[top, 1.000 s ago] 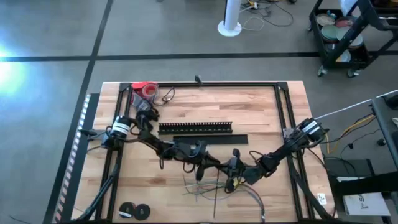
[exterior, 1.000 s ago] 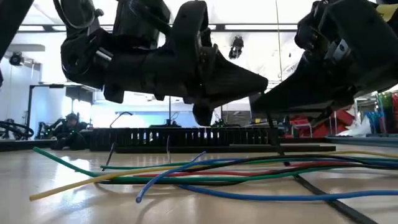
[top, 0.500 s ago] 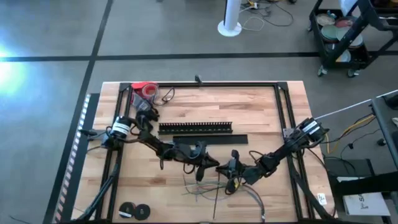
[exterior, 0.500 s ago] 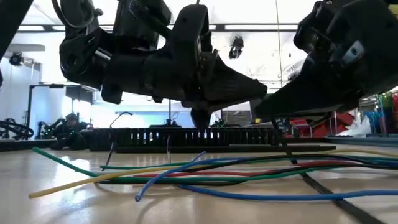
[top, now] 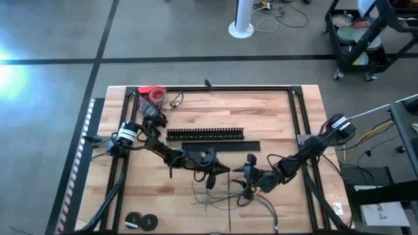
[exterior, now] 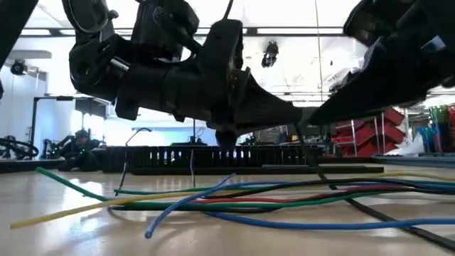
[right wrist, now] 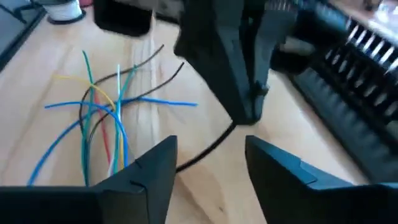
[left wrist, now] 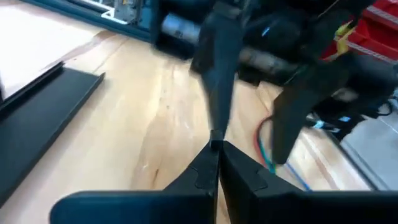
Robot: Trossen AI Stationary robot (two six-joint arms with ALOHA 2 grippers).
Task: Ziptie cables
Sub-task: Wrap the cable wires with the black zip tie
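Cables [top: 225,196] lie loose on the near part of the wooden table [top: 274,111], a spread of thin wires in blue, green, yellow, red and black that cross one another without any tie around them; the low view shows them flat on the wood [exterior: 234,203], and the right wrist view shows them fanned out [right wrist: 102,118]. Both arms reach toward the table's middle, just above and behind the wires. The left gripper [top: 219,171] hangs over the wood just short of the bundle, its two fingers pressed together to a point in its wrist view [left wrist: 217,149], with the end of a thin black strand held between them. The right gripper [top: 248,177] faces it from the other side, close by, its fingers [right wrist: 143,168] spread wide apart and holding nothing, with the thin black strand hanging from the left gripper's fingertips beyond them. Farther back lie the slotted black bar [top: 206,134] and, just beside it, the flat black strip [top: 228,146]. A red roll [top: 152,94] sits at the far left corner.
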